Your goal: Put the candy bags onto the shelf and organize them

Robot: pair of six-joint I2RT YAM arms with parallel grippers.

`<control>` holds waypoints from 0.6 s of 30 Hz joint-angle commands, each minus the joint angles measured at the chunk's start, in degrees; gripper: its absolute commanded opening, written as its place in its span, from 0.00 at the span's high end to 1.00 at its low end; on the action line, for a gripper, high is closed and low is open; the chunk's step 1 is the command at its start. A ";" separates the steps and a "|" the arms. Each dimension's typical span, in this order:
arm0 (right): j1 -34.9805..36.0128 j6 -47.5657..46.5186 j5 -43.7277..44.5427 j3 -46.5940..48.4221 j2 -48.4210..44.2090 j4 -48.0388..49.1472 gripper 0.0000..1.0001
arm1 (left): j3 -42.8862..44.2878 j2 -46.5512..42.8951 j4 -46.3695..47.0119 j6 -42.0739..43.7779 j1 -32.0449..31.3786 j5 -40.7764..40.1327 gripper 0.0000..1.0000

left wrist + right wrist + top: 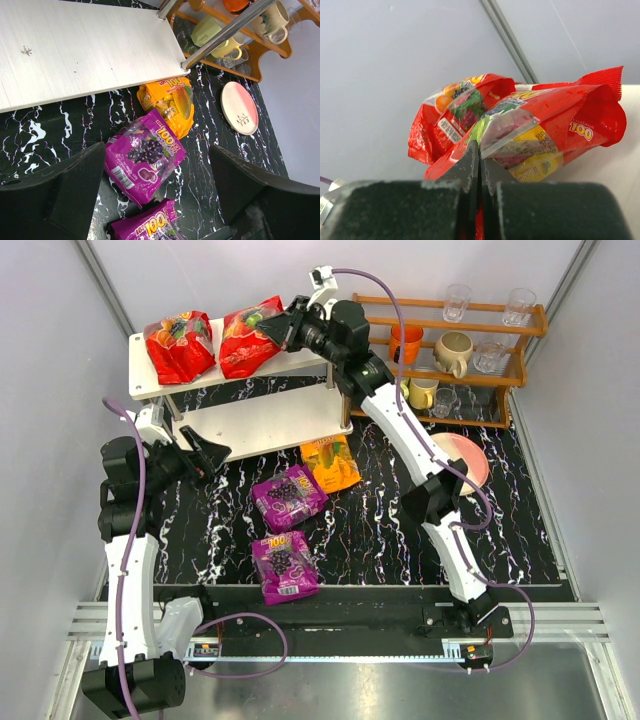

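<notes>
Orange bag (172,102): "100" in pale numerals along its top edge.
Upper purple bag (145,160): "100" again, slanted above the grape picture; barcode at a corner, digits too small.
Lower purple bag (147,226): "100", and it reads from the top camera too.
Front red bag (560,115): white "100" near its right end.
Rear red bag (450,120): barcode patch, digits unreadable.
Fine print everywhere: too small.

Wooden rack (425,306) holding mugs (455,352) and glasses (458,300), pink plate (468,455) nearby, black marbled tabletop (370,530)
</notes>
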 commanded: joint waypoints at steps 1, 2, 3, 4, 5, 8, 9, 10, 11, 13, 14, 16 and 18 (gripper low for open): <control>-2.98 4.03 -2.43 2.69 0.78 8.88 1.00 | 0.40 -0.44 2.98 -0.25 -0.02 1.29 0.13; -3.16 4.39 -3.13 2.86 1.30 10.71 1.00 | 0.32 -0.52 2.98 -0.25 -0.10 1.29 0.13; -3.24 4.83 -3.57 2.95 1.48 11.08 1.00 | 0.23 -0.53 2.89 -0.16 -0.11 1.38 0.13; -3.25 5.10 -3.93 2.95 2.00 11.34 1.00 | 0.14 -0.53 2.98 -0.16 -0.11 1.47 0.12; -3.25 5.28 -4.63 3.13 2.18 11.52 1.00 | 0.14 -0.35 2.89 -0.16 -0.11 1.56 0.13; -3.33 6.24 -5.69 3.22 2.97 11.96 1.00 | -0.03 -0.17 3.06 -0.16 -0.11 1.82 0.12; -3.33 6.59 -5.77 3.30 3.24 11.96 1.00 | -0.03 -0.17 3.06 -0.16 -0.11 2.00 0.13; -3.33 6.68 -6.04 3.31 3.59 12.05 1.00 | -0.21 -0.17 3.15 -0.16 -0.19 2.00 0.12; -3.33 6.86 -6.30 3.31 3.76 12.22 1.00 | -0.38 -0.09 3.33 -0.33 -0.11 1.82 0.12; -3.33 7.65 -7.09 3.22 4.46 12.92 1.00 | -0.65 0.18 3.68 -0.60 -0.11 2.43 0.12; -3.33 8.00 -7.27 3.30 4.64 13.10 1.00 | -0.65 0.26 3.85 -0.69 -0.11 2.61 0.12; -3.42 8.09 -7.62 3.39 4.91 13.19 1.00 | -0.56 0.44 3.86 -0.77 -0.11 2.70 0.12; -3.33 8.09 -7.80 3.39 5.08 13.19 1.00 | -0.65 0.44 3.94 -0.51 -0.11 2.70 0.12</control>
